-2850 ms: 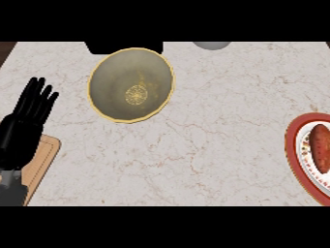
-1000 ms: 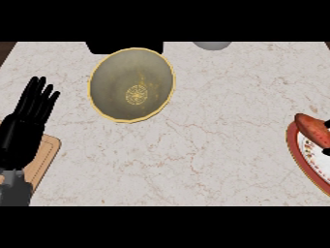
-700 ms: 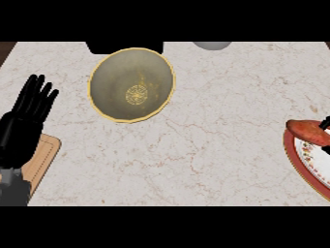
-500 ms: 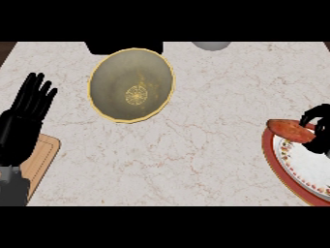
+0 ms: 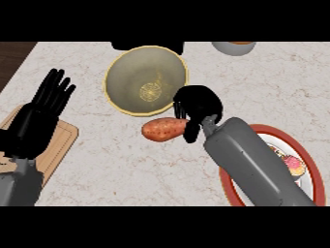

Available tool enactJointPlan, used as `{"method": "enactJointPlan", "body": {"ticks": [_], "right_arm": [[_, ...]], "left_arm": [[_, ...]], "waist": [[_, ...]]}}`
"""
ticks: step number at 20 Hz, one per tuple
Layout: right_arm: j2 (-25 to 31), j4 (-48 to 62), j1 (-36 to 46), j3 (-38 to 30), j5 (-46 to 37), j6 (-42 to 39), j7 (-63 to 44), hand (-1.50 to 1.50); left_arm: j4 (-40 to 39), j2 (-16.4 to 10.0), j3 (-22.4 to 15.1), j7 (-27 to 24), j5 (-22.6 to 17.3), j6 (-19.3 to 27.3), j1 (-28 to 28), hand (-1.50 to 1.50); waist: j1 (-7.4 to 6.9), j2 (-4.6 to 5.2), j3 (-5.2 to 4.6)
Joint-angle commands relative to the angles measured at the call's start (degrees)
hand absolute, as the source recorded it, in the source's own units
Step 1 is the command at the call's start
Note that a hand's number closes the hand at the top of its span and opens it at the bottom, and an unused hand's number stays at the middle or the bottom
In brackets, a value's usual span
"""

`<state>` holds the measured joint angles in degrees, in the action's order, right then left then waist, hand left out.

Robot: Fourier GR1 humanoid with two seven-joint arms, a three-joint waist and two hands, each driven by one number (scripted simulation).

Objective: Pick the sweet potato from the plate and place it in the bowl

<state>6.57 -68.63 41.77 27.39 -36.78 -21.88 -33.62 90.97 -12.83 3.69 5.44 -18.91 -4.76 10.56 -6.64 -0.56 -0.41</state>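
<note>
The orange-brown sweet potato (image 5: 161, 130) lies lengthwise just below the bowl's near rim and left of the plate. My right hand (image 5: 196, 105) is curled over its right end, thumb down beside it, with the grey forearm crossing the plate. The yellow-rimmed bowl (image 5: 128, 72) stands at the upper centre with nothing inside. The red-rimmed plate (image 5: 320, 186) sits at the lower right, partly hidden by my forearm. My left hand (image 5: 42, 114) rests open at the left, fingers up.
A wooden cutting board (image 5: 62, 145) lies under my left hand at the left edge. A grey cup (image 5: 233, 47) stands at the counter's far edge, right of the bowl. The counter's left edge borders dark wood.
My right hand closed on the sweet potato on the plate and carried it left, off the plate, to the bowl's near rim. The left hand has stayed put.
</note>
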Motion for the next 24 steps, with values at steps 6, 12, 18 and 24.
{"method": "enactJointPlan", "body": {"ticks": [6, 12, 18, 24], "right_arm": [[-6.47, -8.86, 15.30, 15.89, -2.11, 13.09, -30.90, 1.50], [-6.52, -10.86, 25.78, 18.09, -3.51, 15.56, -46.41, 1.50], [-6.52, -3.43, 32.62, 14.22, -2.59, 18.84, -47.93, 1.50], [-6.52, 3.04, 34.22, 8.27, -6.68, 23.39, -43.51, 1.50]], "left_arm": [[-2.53, 0.89, -0.27, -1.44, 0.89, 0.17, 0.17, 0.00], [-2.29, -0.10, 1.75, -0.86, -0.23, 0.35, 0.39, 0.00], [-3.50, -0.63, 2.64, -3.92, 0.08, -1.03, -0.33, 0.00], [-0.63, 1.20, 1.31, -2.15, 1.23, 1.69, -1.63, 0.00]], "waist": [[1.27, -0.12, 0.12], [3.01, -0.33, 0.18], [3.45, 0.47, 0.17], [4.68, 0.51, 0.33]]}}
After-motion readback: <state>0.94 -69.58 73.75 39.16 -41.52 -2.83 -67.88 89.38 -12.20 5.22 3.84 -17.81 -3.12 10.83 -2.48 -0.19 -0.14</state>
